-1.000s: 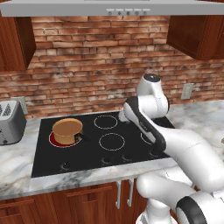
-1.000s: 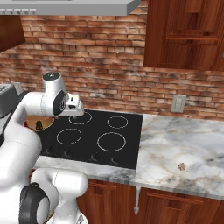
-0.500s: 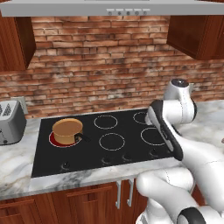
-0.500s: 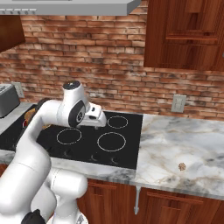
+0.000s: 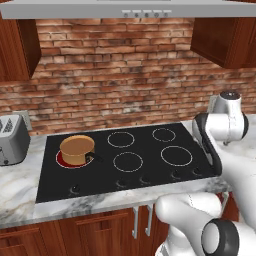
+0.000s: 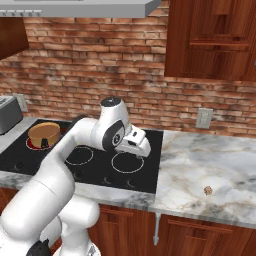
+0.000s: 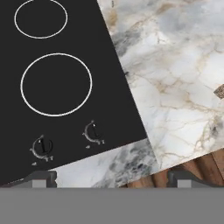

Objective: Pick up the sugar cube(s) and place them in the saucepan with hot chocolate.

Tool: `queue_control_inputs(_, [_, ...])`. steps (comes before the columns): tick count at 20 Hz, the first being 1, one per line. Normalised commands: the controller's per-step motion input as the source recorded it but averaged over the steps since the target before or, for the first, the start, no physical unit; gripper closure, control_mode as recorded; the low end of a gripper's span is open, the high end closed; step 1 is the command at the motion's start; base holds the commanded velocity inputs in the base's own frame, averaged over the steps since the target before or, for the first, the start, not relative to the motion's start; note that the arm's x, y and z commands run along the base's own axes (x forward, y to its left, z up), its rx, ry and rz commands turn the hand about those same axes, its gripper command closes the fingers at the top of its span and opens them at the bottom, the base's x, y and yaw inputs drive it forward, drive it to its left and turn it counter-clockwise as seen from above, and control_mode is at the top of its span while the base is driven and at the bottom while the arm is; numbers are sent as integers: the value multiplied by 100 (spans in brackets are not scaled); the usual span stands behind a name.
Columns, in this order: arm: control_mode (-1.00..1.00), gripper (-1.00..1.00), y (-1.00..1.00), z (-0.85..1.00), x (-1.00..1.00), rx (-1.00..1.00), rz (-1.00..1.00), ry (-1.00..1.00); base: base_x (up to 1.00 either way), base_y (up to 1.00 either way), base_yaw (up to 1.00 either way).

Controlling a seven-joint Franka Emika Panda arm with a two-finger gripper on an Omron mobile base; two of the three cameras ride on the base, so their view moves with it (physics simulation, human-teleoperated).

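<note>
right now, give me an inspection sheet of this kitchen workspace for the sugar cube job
surface: marble counter with a black cooktop set into it
job's things: saucepan with hot chocolate on the left burner; small brown sugar cube lying on the counter right of the cooktop, untouched
clutter: grey toaster left of the cooktop
grippers: gripper open, empty, above the cooktop's right edge, short of the cube
cables: nothing seen
surroundings: brick wall, wood cabinets, range hood, wall outlet
</note>
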Motion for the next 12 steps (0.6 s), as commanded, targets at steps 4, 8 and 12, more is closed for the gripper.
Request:
queue_control_inputs(4, [-100,-100,-85,-1,-3,1,-15,2,0,0,0])
queue_control_inputs(8, [-100,-100,-53,-8,-4,4,1,0,0,0,0])
queue_control_inputs(12, [-100,-100,-52,-9,0,5,10,0,0,0,0])
